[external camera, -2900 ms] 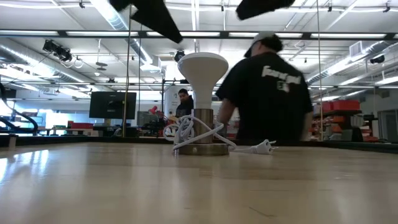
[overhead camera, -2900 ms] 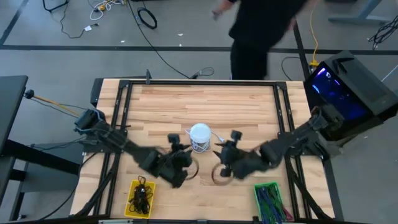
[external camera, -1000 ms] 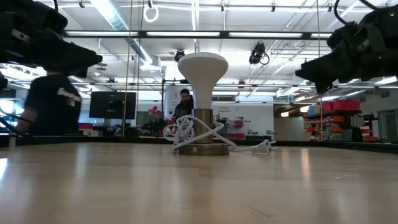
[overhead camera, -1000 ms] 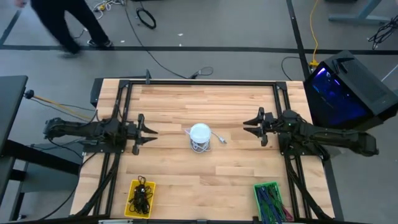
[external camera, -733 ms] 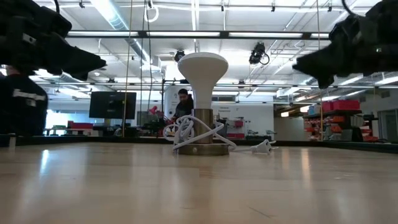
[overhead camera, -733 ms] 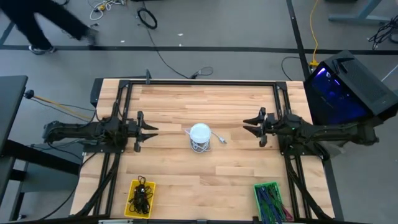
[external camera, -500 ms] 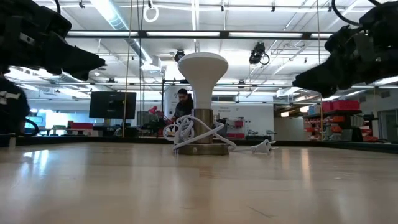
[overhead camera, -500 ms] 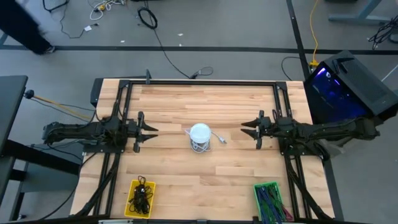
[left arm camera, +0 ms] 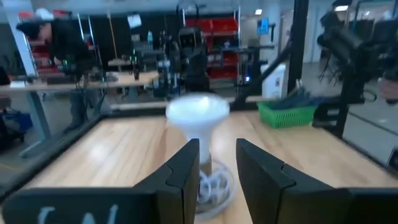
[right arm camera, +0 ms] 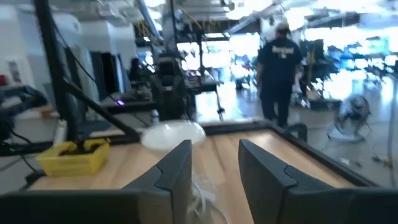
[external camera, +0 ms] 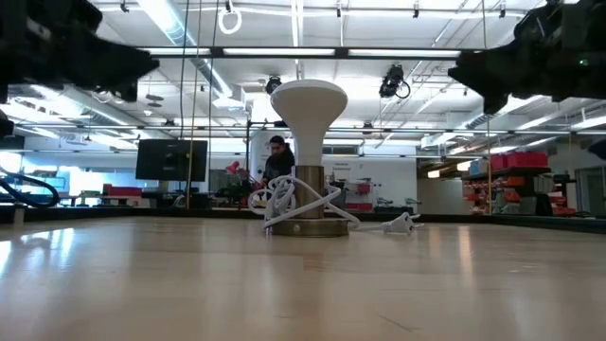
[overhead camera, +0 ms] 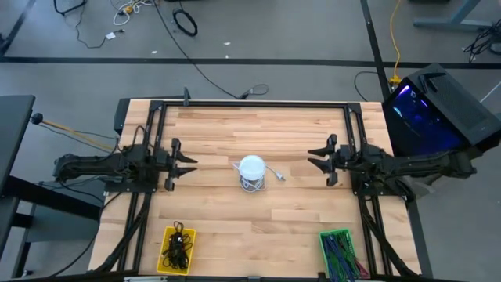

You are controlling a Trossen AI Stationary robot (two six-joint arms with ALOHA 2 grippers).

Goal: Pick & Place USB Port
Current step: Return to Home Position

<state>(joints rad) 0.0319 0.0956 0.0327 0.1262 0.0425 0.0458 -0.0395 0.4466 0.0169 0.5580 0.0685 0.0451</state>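
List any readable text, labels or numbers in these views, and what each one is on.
Nothing reads clearly.
White marks on the left arm's dark housing: too blurred.
Print on the person's shirt: too blurred.
Purple-lit screen: no text can be made out.

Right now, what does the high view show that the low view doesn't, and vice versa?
High view only: the yellow plastic bin holding black cables and the green plastic bin holding dark blue, purple and reddish cables, both at the table's bottom edge in that view. It also shows the left gripper and right gripper whole, jaws open, facing the centre from either side.
Low view only: the room behind the table, with ceiling lights and a person in the background.
Both: the white mushroom-shaped lamp, its white cord coiled at the base, on the light wooden table.
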